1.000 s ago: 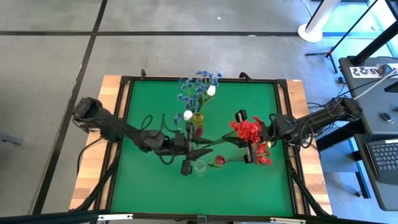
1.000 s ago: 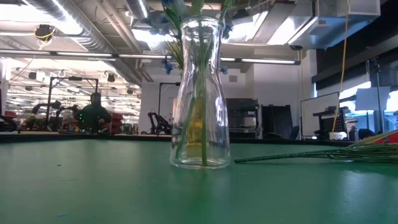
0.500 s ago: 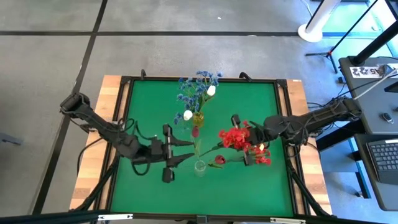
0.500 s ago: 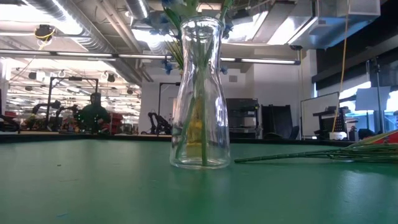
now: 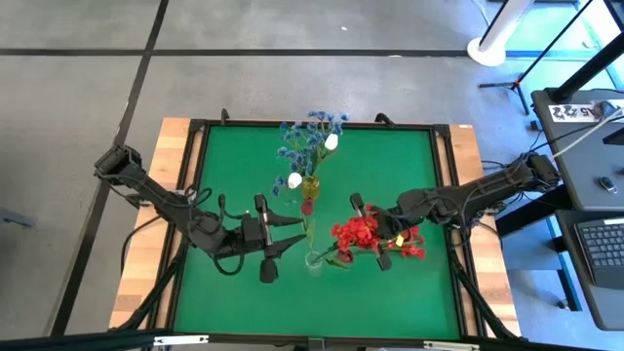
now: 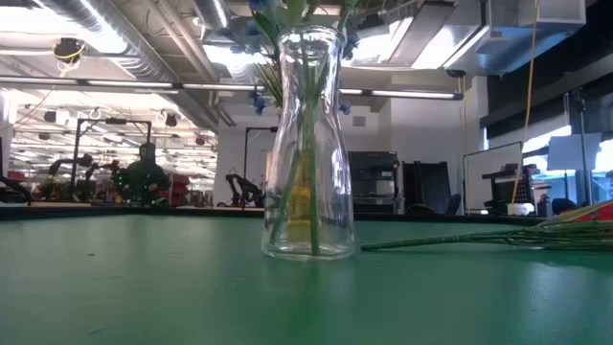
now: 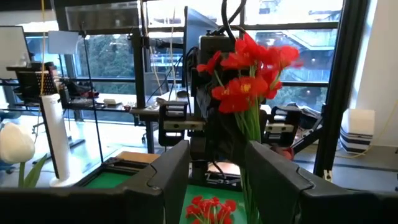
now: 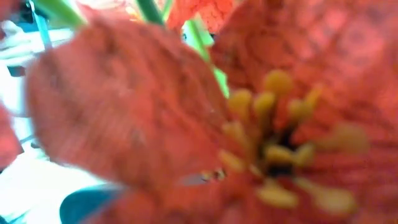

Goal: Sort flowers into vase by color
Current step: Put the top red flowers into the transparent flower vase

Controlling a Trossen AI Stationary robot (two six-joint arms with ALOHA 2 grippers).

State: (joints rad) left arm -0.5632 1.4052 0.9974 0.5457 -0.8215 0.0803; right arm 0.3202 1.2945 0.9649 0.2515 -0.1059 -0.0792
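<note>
A small clear vase [image 5: 313, 261] stands near the table's middle with a red bud [image 5: 306, 207] on a thin stem in it. It stands in the middle of the low view [image 6: 308, 144]. Behind it, a yellowish vase [image 5: 310, 185] holds blue sprays [image 5: 307, 132] and white buds [image 5: 294, 180]. My right gripper [image 5: 375, 234] is shut on a red clustered spray [image 5: 357, 232] just right of the clear vase. The spray's blossoms fill the right wrist view [image 8: 199, 112]. My left gripper [image 5: 285, 240] stands open left of the clear vase, holding nothing [image 7: 216, 180]. My right gripper holds the red spray by its green stems [image 7: 252, 134], below the blossoms, coming level from the table's right. The blossoms hide the place of contact. The spray stands nearly upright and lifted, its stems [image 5: 331, 256] slanting down toward the clear vase's mouth.
More red flowers [image 5: 409, 249] lie on the green mat to the right under my right arm, their stems [image 6: 460, 240] flat on the table. The mat's dark frame [image 5: 195, 195] rims the work area.
My left gripper has drawn back from the red bud's stem toward the table's left. The bud stays standing in the clear vase. My right gripper has carried the red spray toward the left and near edge, up to the clear vase.
</note>
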